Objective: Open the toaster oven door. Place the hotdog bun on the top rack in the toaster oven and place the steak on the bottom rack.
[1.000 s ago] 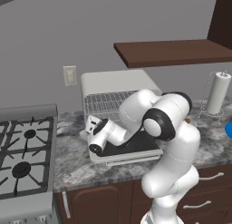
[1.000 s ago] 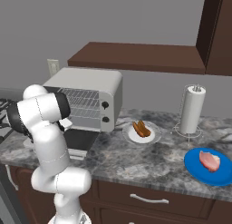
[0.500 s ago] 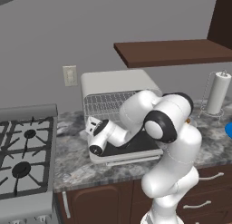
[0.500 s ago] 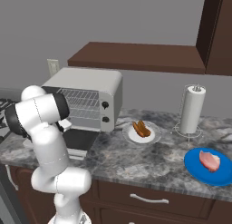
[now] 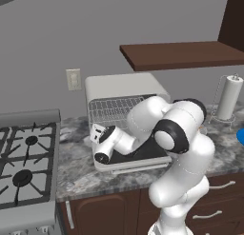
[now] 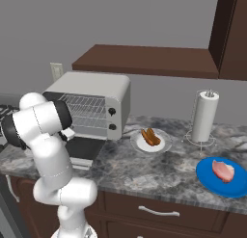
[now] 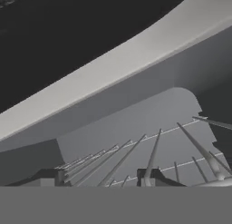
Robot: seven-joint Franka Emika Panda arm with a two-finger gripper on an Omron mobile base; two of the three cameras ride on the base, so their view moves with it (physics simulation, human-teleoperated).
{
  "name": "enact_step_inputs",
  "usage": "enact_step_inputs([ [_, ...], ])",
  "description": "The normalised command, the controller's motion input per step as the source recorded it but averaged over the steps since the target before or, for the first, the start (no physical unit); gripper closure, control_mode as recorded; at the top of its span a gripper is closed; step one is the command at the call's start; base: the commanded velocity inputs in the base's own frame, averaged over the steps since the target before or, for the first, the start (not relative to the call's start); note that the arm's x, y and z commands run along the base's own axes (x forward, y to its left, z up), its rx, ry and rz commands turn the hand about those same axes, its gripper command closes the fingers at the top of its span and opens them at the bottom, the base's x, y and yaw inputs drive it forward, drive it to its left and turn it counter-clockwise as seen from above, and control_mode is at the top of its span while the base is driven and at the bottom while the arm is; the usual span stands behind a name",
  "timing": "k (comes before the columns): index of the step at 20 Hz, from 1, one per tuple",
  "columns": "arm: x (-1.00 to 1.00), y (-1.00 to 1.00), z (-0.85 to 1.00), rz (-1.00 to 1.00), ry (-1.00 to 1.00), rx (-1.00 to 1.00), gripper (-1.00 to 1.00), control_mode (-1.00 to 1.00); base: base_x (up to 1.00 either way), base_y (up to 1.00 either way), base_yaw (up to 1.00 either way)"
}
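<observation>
The toaster oven (image 5: 125, 88) (image 6: 92, 91) stands on the counter with its door (image 5: 141, 154) (image 6: 83, 149) dropped flat toward me. Two wire racks (image 5: 110, 108) (image 6: 89, 108) show inside. My gripper (image 5: 96, 133) hovers over the door's left end and points into the oven mouth. In the hand view its fingertips (image 7: 59, 177) stand apart with nothing between them, open (image 7: 103, 177), facing a rack's wires (image 7: 152, 148). The hotdog bun (image 6: 151, 136) lies on a white dish (image 6: 159, 146) right of the oven. The steak (image 6: 223, 169) rests on a blue plate (image 6: 212, 180) further right.
A black-grated stove (image 5: 24, 158) adjoins the oven's left side. A paper towel roll (image 6: 203, 116) stands at the back right. A dark wooden shelf (image 6: 144, 59) hangs above the counter. My arm's elbow (image 5: 178, 129) looms over the open door's right part.
</observation>
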Motion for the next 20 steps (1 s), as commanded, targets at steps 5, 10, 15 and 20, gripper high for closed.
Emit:
enact_step_inputs([
  [5,-0.37,0.3,0.17,0.0,0.1,0.06,1.0,-1.0,0.0,0.0,0.0],
  [10,-0.4,0.3,0.13,0.0,0.07,0.06,1.0,-1.0,0.0,0.0,0.0],
  [15,-0.44,0.3,0.11,0.0,0.05,0.06,1.0,-1.0,0.0,0.0,0.0],
  [20,-0.49,0.3,0.08,0.0,0.03,0.06,1.0,-1.0,0.0,0.0,0.0],
])
